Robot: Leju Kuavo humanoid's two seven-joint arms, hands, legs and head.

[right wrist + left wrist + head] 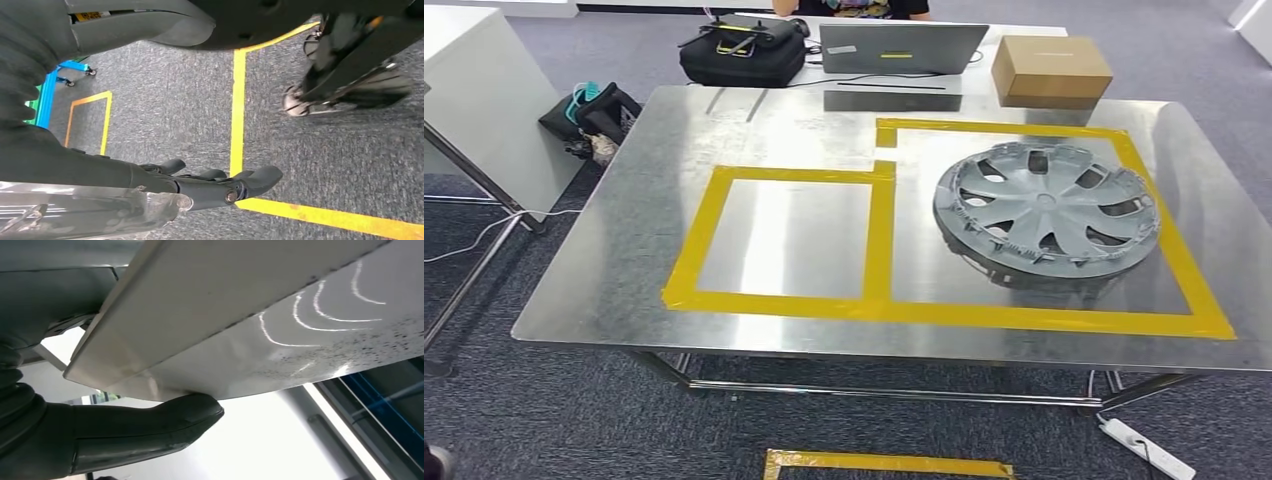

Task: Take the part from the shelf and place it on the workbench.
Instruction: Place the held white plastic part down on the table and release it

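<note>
The part is a shiny grey piece with a crease along it. In the left wrist view my left hand (100, 435) holds it, the thick thumb pressed against its lower edge. In the right wrist view my right hand (200, 185) hangs over the carpet with its fingers stretched out and the thumb (145, 20) well apart; nothing lies between them. A shiny, glassy edge (75, 210) shows beside those fingers, and what it is I cannot tell. The workbench (604, 280) stands ahead in the head view, a steel top with two yellow-taped squares. The left square (789, 235) is bare.
A grey wheel cover (1044, 210) fills the right taped square. A laptop (899, 45), a black bag (742, 50) and a cardboard box (1051, 70) lie at the far edge, where a person sits. A power strip (1146, 447) and yellow floor tape (884, 463) lie before the bench.
</note>
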